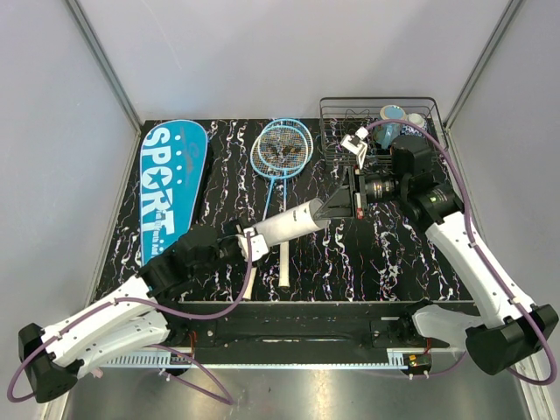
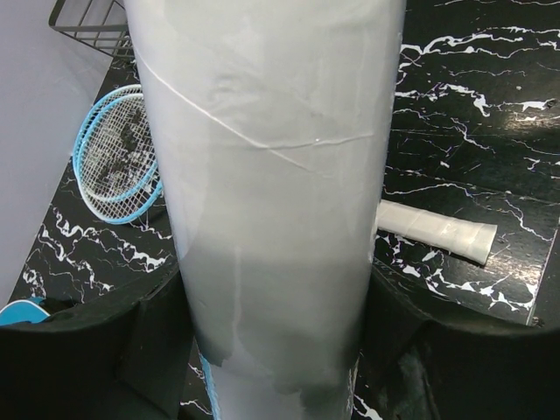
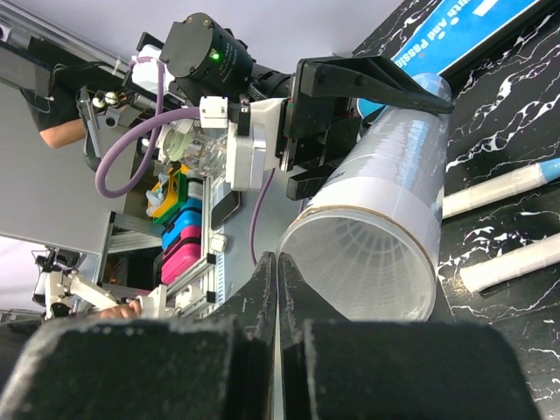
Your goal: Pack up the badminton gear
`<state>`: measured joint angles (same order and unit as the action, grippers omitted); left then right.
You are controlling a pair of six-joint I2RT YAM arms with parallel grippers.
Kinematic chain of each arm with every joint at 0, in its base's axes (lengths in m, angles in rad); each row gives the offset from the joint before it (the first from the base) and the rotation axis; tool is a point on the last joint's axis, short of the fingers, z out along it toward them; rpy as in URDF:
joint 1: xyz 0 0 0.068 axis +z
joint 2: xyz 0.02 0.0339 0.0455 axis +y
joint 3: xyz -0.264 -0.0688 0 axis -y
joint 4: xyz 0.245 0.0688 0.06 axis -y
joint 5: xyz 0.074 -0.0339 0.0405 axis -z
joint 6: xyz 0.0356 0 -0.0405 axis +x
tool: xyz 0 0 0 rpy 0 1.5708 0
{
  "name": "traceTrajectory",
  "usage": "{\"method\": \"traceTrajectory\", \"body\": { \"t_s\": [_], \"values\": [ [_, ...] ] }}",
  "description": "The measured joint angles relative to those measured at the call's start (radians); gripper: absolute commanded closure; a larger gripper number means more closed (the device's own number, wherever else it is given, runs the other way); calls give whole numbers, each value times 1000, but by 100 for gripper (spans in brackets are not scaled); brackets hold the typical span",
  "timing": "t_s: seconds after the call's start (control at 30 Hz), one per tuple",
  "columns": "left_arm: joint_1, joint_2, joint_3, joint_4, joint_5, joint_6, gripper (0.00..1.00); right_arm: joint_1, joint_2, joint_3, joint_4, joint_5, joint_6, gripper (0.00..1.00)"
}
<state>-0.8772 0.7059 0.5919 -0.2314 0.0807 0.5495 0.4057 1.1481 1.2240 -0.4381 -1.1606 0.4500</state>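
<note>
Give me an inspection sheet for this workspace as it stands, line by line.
Surface: black, white-veined table.
Job's things: white tube held off the table; two rackets overlapped; teal bag flat at left; ribbed white shape inside the tube, possibly a shuttlecock.
Clutter: wire rack with cups, back right.
Tools: left tool shut on the tube; right tool shut, at the tube's open mouth.
Cables: purple cables loop along both arms.
Surroundings: grey walls.

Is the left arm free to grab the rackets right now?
Probably not. The left gripper is shut on the tube, so it has no free grip. The rackets lie in the open nearby, but the tube would have to go down first.
</note>
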Motion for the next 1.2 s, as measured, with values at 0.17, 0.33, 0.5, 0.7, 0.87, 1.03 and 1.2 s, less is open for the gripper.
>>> {"method": "traceTrajectory", "body": {
  "t_s": [0.17, 0.33, 0.5, 0.7, 0.87, 1.03, 1.2],
  "values": [
    [-3, 8, 0, 0, 0, 0, 97, 10, 10, 0, 14, -12, 11, 100],
    [-3, 8, 0, -2, -1, 1, 98, 13, 14, -7, 26, -20, 18, 100],
    [-6, 7, -6, -5, -2, 4, 99, 13, 21, -17, 19, -32, 18, 100],
    [-9, -16, -19, -22, 3, 5, 99, 29, 55, -26, 24, -72, 37, 100],
    [-14, -90, -56, -23, 29, 4, 99, 53, 69, -76, 157, -156, 145, 85],
    [-16, -174, -89, -16, 58, -4, 99, 71, 69, -150, 401, -227, 333, 65],
    [-16, -211, -98, -23, 73, -23, 99, 107, 82, -195, 689, -260, 535, 54]
  ]
}}
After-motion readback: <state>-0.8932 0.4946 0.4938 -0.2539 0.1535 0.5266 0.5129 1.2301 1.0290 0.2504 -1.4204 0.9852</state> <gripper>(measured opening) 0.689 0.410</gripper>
